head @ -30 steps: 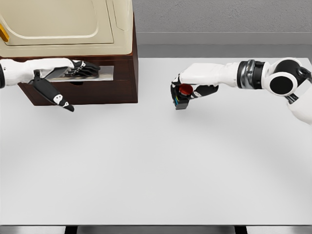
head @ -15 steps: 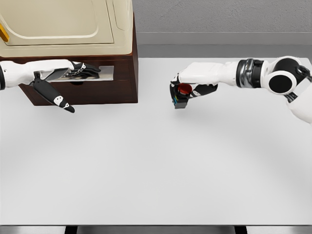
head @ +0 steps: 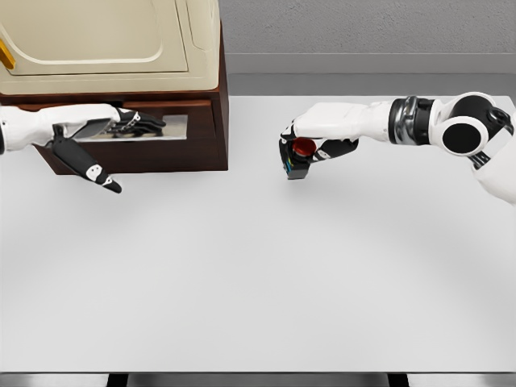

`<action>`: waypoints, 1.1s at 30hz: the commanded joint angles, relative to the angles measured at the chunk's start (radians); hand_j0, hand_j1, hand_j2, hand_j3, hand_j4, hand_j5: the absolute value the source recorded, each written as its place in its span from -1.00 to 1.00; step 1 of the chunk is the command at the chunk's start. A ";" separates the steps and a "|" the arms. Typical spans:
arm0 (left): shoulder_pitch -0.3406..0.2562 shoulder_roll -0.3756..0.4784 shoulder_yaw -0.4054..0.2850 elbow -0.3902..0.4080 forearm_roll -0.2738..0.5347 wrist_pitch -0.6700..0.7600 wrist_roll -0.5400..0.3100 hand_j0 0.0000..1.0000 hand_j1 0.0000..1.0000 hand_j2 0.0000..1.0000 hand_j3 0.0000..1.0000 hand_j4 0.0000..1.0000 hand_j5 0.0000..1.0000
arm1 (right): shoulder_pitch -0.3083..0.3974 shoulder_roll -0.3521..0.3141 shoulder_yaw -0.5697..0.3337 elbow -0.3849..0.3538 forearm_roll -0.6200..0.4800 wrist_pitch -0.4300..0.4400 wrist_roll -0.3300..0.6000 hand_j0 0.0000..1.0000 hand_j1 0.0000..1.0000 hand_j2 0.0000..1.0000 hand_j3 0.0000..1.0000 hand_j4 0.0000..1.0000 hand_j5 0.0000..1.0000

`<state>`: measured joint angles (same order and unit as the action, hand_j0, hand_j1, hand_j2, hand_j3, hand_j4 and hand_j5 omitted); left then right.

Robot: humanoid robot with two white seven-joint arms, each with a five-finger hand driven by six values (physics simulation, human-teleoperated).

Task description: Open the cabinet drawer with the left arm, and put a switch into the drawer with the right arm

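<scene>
A dark brown cabinet (head: 205,81) with a cream box on top stands at the table's far left. Its drawer (head: 169,153) shows a silver recessed handle plate (head: 177,125) and sits slightly pulled out, with a thin dark gap above it. My left hand (head: 133,125) has its black fingers hooked into that handle, the thumb sticking down and to the right in front of the drawer. My right hand (head: 310,139) is shut on a small black switch (head: 300,158) with a red button, held just above the table, well right of the cabinet.
The white table (head: 258,266) stretches wide in front of both arms. A grey wall runs behind it. The cabinet's right side panel (head: 223,121) lies between the drawer and the switch.
The drawer has slid out a little with my left hand, which drew back to the left. My right hand with the switch has drifted slightly left.
</scene>
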<state>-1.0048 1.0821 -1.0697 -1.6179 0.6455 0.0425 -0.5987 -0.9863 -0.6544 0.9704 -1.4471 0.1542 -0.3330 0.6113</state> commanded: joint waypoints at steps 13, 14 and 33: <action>0.002 0.068 -0.013 -0.088 -0.006 0.007 -0.012 1.00 1.00 1.00 1.00 1.00 1.00 | -0.002 0.009 -0.001 0.005 -0.004 0.005 0.000 0.00 0.00 0.00 0.00 0.00 0.00; 0.002 0.073 -0.013 -0.091 -0.004 0.007 -0.012 1.00 1.00 1.00 1.00 1.00 1.00 | -0.002 0.009 0.001 0.007 -0.004 0.005 0.000 0.00 0.00 0.00 0.00 0.00 0.00; 0.002 0.104 -0.022 -0.123 0.013 0.007 -0.012 1.00 1.00 1.00 1.00 1.00 1.00 | -0.017 0.029 0.021 0.024 -0.004 0.008 0.000 -0.03 -0.03 -0.03 -0.03 -0.03 -0.03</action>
<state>-1.0032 1.1839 -1.0917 -1.7404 0.6556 0.0487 -0.6102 -1.0048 -0.6261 0.9883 -1.4242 0.1541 -0.3257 0.6112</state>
